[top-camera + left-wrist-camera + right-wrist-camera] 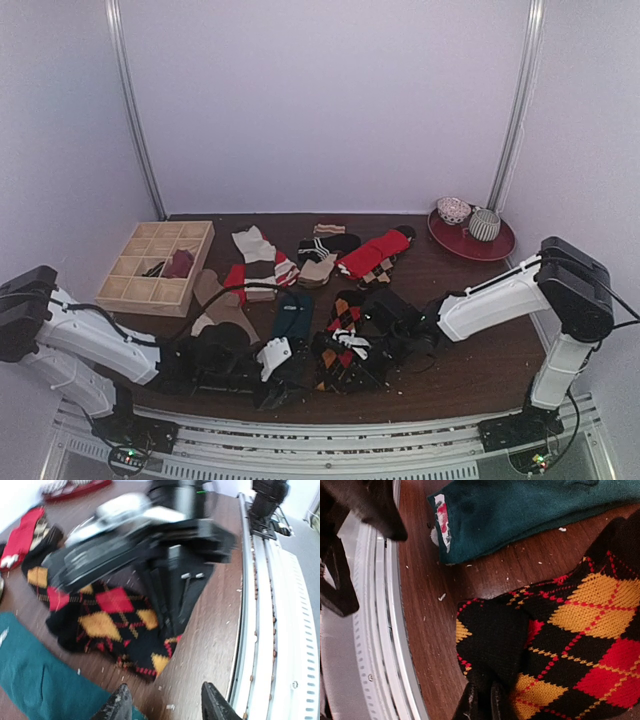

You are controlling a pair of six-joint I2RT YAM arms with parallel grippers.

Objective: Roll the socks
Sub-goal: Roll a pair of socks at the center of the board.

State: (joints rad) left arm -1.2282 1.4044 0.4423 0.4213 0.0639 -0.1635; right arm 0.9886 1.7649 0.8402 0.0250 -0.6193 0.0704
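Note:
The socks lie in a loose heap across the table. A black sock with orange and red argyle diamonds lies near the front edge, and my right gripper is shut on its black toe end. In the top view this right gripper sits over the argyle sock. My left gripper is open, with only bare wood between its fingertips, just short of the argyle sock. A teal sock lies beside its left finger. From above, the left gripper is beside the teal sock.
A wooden divider box stands at the back left. A red plate with a bowl and a cup is at the back right. Red, striped and tan socks lie mid-table. A metal rail runs along the near edge.

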